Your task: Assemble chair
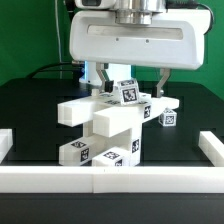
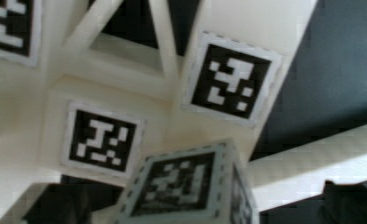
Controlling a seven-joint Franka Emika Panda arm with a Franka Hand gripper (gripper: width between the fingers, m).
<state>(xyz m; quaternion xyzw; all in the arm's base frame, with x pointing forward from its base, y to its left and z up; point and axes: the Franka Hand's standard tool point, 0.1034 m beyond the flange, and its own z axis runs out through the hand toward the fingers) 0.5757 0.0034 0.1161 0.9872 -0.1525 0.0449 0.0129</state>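
Observation:
The chair's white blocky parts [image 1: 100, 125] stand joined in a stack at the table's middle, with black-and-white tags on their faces. A tagged upper part [image 1: 128, 92] sticks up at the top of the stack. My gripper [image 1: 133, 88] hangs over it with its jaws wide apart, one finger [image 1: 107, 82] on each side, and a gap shows between fingers and part. In the wrist view the tagged block [image 2: 189, 185] lies between the dark fingers [image 2: 73, 205], and more tagged white slabs [image 2: 224, 80] lie beyond it. The gripper [image 2: 198, 205] holds nothing.
A long white border rail [image 1: 110, 180] runs along the front, with short ends at the exterior view's left [image 1: 5, 145] and right [image 1: 212, 150]. The table is black. A small tagged cube [image 1: 168, 118] sits at the stack's right side.

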